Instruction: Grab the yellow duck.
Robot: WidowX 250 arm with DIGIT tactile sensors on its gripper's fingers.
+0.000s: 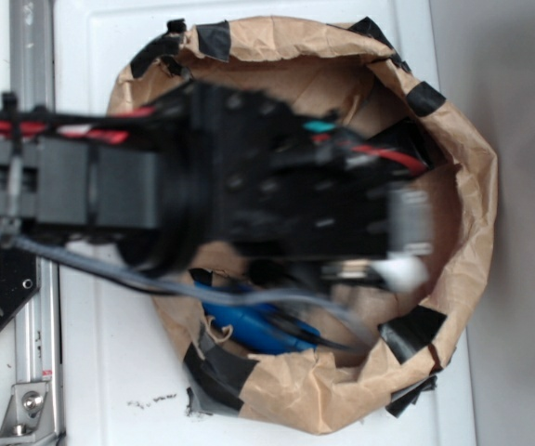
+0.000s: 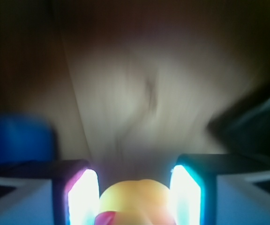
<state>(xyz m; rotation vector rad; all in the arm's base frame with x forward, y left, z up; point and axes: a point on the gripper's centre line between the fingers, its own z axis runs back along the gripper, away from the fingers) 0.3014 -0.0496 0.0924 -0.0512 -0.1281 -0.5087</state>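
- A black robot arm (image 1: 156, 186) reaches in from 9 o'clock across a white counter (image 1: 119, 372), filling about a third of the overhead view and hiding much of what lies under it.
- Below the arm is a brown paper bag (image 1: 472, 186), its rim rolled down and patched with black tape, likely so it stands open like a bowl and keeps the toys together.
- The hand (image 2: 135, 194) is down inside the bag. In the wrist view its two pale, glowing fingers (image 2: 84, 197) stand at either side of the yellow duck (image 2: 135, 201).
- The yellow duck sits at 6 o'clock in the wrist view, between the fingers, with a reddish patch, probably the beak, low on its left. In the overhead view the arm hides it.
- The fingers look pressed against the duck's sides, so the hand seems closed on it; motion blur makes actual contact uncertain.
- A blue toy (image 1: 249, 325) lies at 6 o'clock inside the bag, clear of the hand.
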